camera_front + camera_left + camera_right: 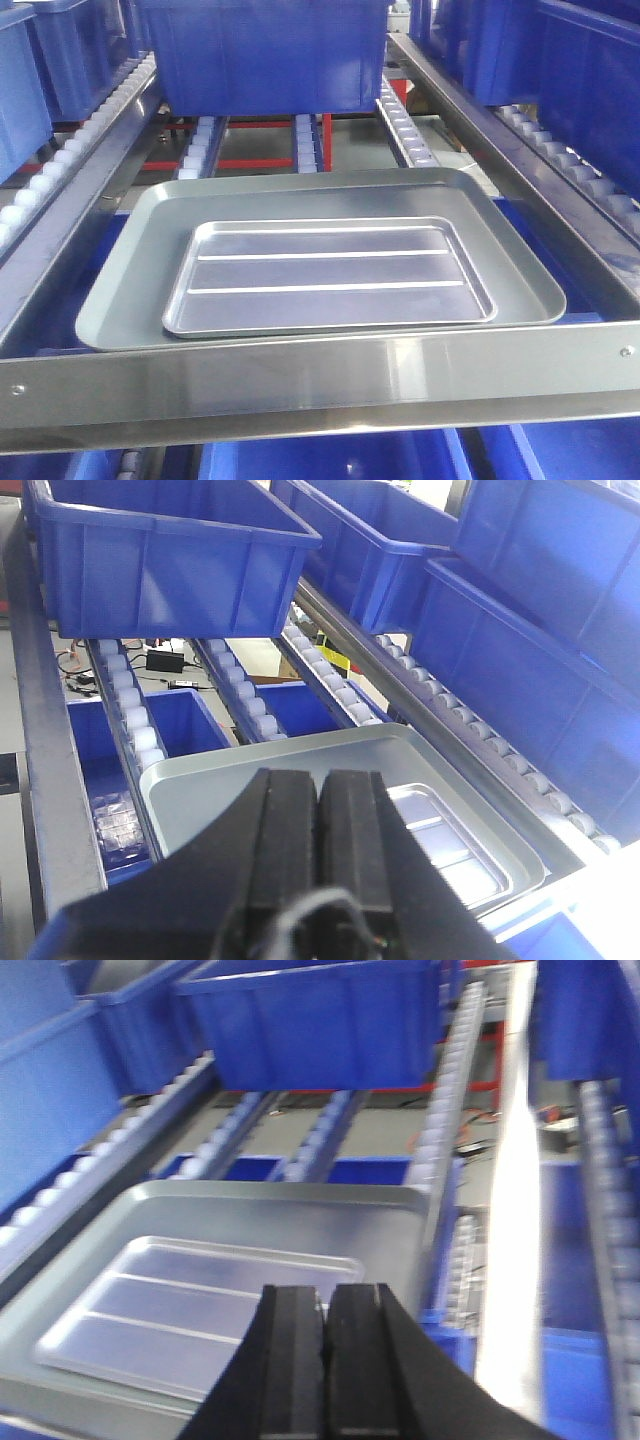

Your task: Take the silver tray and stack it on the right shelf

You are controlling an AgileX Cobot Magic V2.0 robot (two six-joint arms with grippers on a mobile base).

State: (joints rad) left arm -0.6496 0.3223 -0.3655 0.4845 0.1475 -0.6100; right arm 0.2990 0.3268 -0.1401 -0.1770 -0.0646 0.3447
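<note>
The silver tray [330,275], shiny with two raised ridges, lies flat inside a larger dull grey tray [125,300]. Both rest on the shelf, just behind its polished steel front bar [320,375]. Neither gripper shows in the front view. In the left wrist view my left gripper [320,780] is shut with nothing in it, above the grey tray [220,780], and the silver tray [450,830] is to its right. In the right wrist view my right gripper [325,1295] is shut and empty, near the right end of the silver tray [180,1305].
A big blue bin [265,50] sits on the roller rails [405,120] behind the trays. More blue bins [520,660] fill the neighbouring lanes and the level below. Steel side rails [520,170] border the lane.
</note>
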